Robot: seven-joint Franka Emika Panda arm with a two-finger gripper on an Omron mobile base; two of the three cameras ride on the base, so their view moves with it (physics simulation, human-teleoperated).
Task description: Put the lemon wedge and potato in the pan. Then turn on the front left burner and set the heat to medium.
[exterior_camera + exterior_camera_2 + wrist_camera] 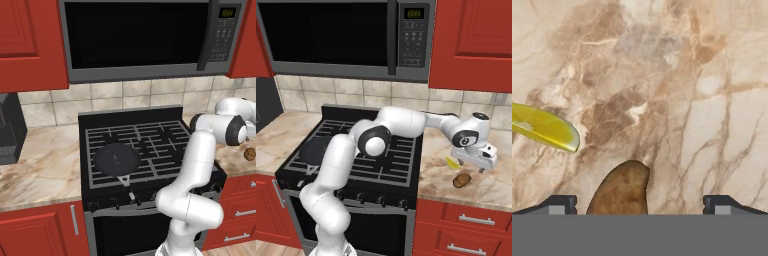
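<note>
— Nearest the hand camera, what lies on the marbled beige stone desk [677, 90]?

— Right at the bottom of that view, the small brown-orange oval potato [621, 192] sits between the two dark finger tips, nearer the one on the view's left side. Up and to that same side lies the tiny yellow lemon wedge [543, 127], close to the potato but not touching it.

— And the white arm's two-finger gripper [482, 161]?

— It hangs over the desk right of the stove, just above the potato [461, 180] and the lemon wedge [452, 163]. Its jaws stand wide apart, holding nothing; the tips [562, 204] show far from each other, and whether they touch the desk I cannot tell.

— Where is the round, shallow, dark grey-black skillet pan [117, 159]?

— On the black cast-iron grid of the front left burner [105, 175], with its short dark handle pointing toward the stove's front edge. Nothing lies in it. From the right base view the pan [314, 148] is partly hidden behind the arm.

— What else stands around?

— A black and silver microwave [140, 35] hangs above the stove, red cabinet doors [476, 40] flank it, and a dark appliance [10, 130] stands on the desk at far left. The potato [249, 153] also shows at the right edge of the left base view.
</note>
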